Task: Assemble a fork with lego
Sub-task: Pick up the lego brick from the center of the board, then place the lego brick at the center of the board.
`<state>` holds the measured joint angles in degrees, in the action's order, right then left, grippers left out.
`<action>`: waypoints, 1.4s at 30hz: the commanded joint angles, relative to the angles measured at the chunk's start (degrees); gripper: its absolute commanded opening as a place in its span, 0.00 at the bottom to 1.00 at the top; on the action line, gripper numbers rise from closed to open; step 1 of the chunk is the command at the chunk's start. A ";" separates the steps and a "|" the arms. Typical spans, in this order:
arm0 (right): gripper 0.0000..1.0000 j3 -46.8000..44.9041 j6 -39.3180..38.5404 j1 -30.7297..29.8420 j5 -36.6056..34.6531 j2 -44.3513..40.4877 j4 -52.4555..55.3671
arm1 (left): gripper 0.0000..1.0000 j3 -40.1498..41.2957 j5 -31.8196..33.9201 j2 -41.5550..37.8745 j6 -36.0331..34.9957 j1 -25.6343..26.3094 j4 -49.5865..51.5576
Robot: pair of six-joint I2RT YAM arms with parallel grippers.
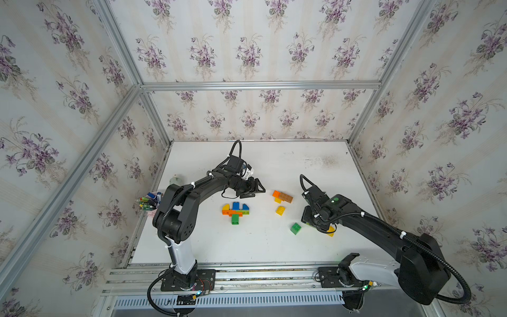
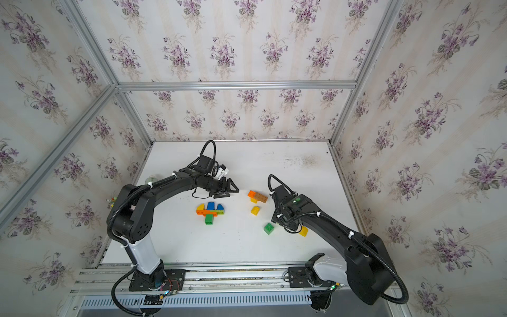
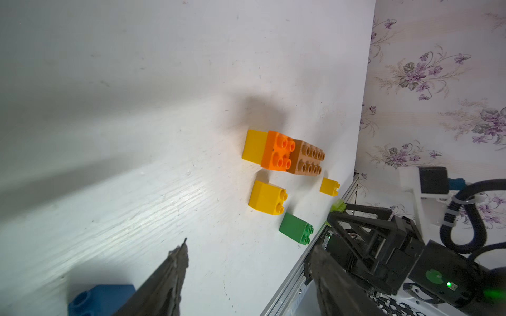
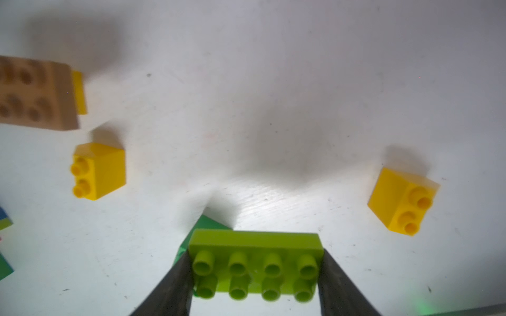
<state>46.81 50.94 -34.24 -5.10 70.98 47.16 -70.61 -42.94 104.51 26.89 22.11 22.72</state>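
A partly built lego piece (image 1: 235,211) of blue, yellow, orange, lime and dark green bricks lies flat mid-table, shown in both top views (image 2: 210,211). My right gripper (image 4: 256,251) is shut on a lime flat brick (image 4: 256,268), one finger on each short end, held just above the table. A dark green brick (image 1: 295,228) and a yellow brick (image 1: 331,231) lie beside it. My left gripper (image 3: 250,245) hangs open and empty behind the built piece. An orange, brown and yellow cluster (image 1: 282,196) and a loose yellow brick (image 1: 280,210) lie between the arms.
A cup of marker pens (image 1: 149,203) and a small bottle (image 1: 175,179) stand at the table's left edge. Aluminium rails (image 1: 247,271) run along the front, and papered walls close the other three sides.
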 commanded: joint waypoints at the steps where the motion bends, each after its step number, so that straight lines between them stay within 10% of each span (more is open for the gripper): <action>1: 0.56 3.67 -1.54 -1.64 -1.35 1.21 2.32 | 0.73 0.66 0.13 -1.42 -0.91 -1.28 0.90; 16: 0.58 18.59 -2.29 -18.59 3.42 25.47 -9.37 | 0.74 8.08 1.97 -9.63 -3.36 -9.22 3.94; 25: 0.64 26.23 -6.23 -18.96 5.10 38.36 -11.26 | 0.74 10.73 1.51 -9.59 -3.23 -10.90 2.51; 42: 0.84 28.43 -26.31 -16.13 8.38 38.02 -13.74 | 0.74 11.29 0.02 -8.96 -4.16 -11.92 3.23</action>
<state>75.20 29.56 -51.09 1.13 109.12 35.57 -59.40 -42.02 95.83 23.49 10.28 25.91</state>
